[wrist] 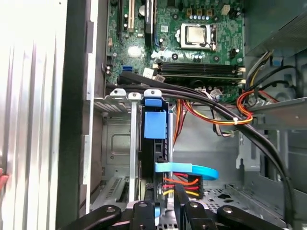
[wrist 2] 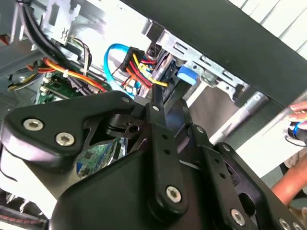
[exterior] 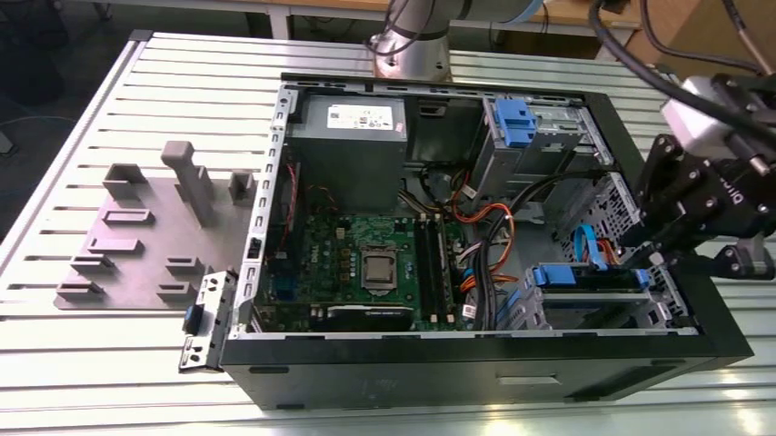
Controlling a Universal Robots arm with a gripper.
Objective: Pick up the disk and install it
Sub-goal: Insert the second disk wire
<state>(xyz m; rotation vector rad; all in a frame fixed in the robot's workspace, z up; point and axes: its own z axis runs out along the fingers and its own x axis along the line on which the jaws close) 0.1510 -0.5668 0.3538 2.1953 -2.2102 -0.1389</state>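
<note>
We see the black gripper (wrist: 165, 211) at the open computer case (exterior: 485, 381), its jaws nearly closed on the rear edge of the disk (wrist: 154, 143). The disk, thin metal with a glossy blue plastic carrier, stands on edge in the grey sheet-metal bay (wrist: 117, 143) near the case's front corner.
</note>
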